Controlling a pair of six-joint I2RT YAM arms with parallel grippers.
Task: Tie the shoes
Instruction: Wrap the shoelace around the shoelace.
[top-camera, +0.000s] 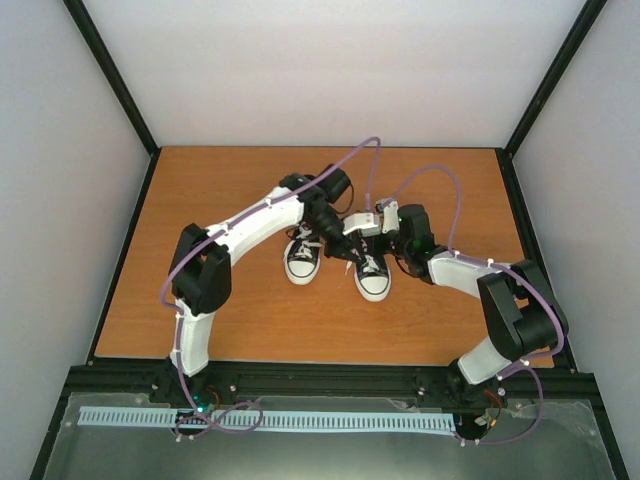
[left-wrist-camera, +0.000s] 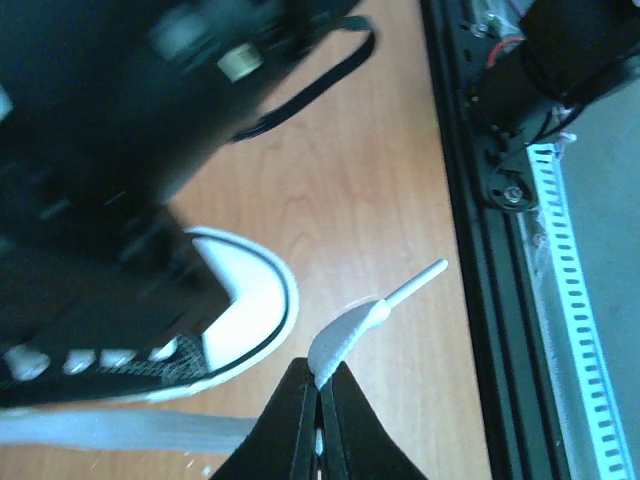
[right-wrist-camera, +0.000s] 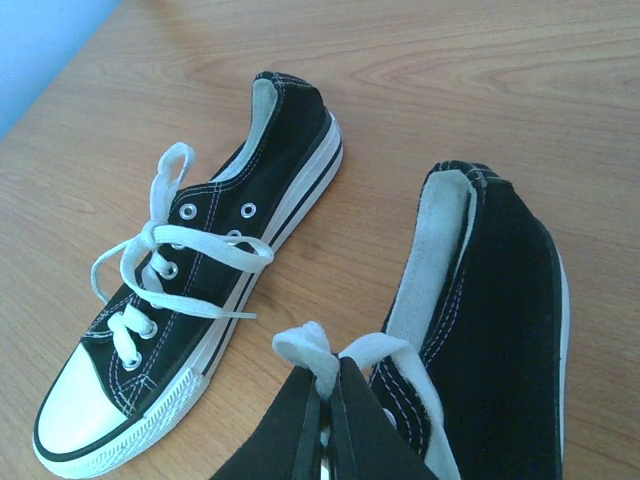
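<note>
Two black shoes with white toe caps stand side by side mid-table, the left shoe (top-camera: 302, 260) and the right shoe (top-camera: 372, 278), toes toward the arms. Both grippers meet over the right shoe. My left gripper (left-wrist-camera: 320, 375) is shut on the end of a white lace (left-wrist-camera: 350, 335), whose stiff tip sticks out past the fingers above the wood; one toe cap (left-wrist-camera: 245, 300) lies close beside it. My right gripper (right-wrist-camera: 330, 375) is shut on a folded loop of lace (right-wrist-camera: 310, 350) coming from the right shoe (right-wrist-camera: 500, 320). The left shoe (right-wrist-camera: 190, 300) shows laces tied in a bow.
The black frame rail (left-wrist-camera: 480, 200) and a white slotted strip (left-wrist-camera: 570, 300) run along the table's near edge. Pale enclosure walls stand on three sides of the wooden table (top-camera: 230, 330). The right arm's blurred black body (left-wrist-camera: 120, 120) hangs over the shoe in the left wrist view.
</note>
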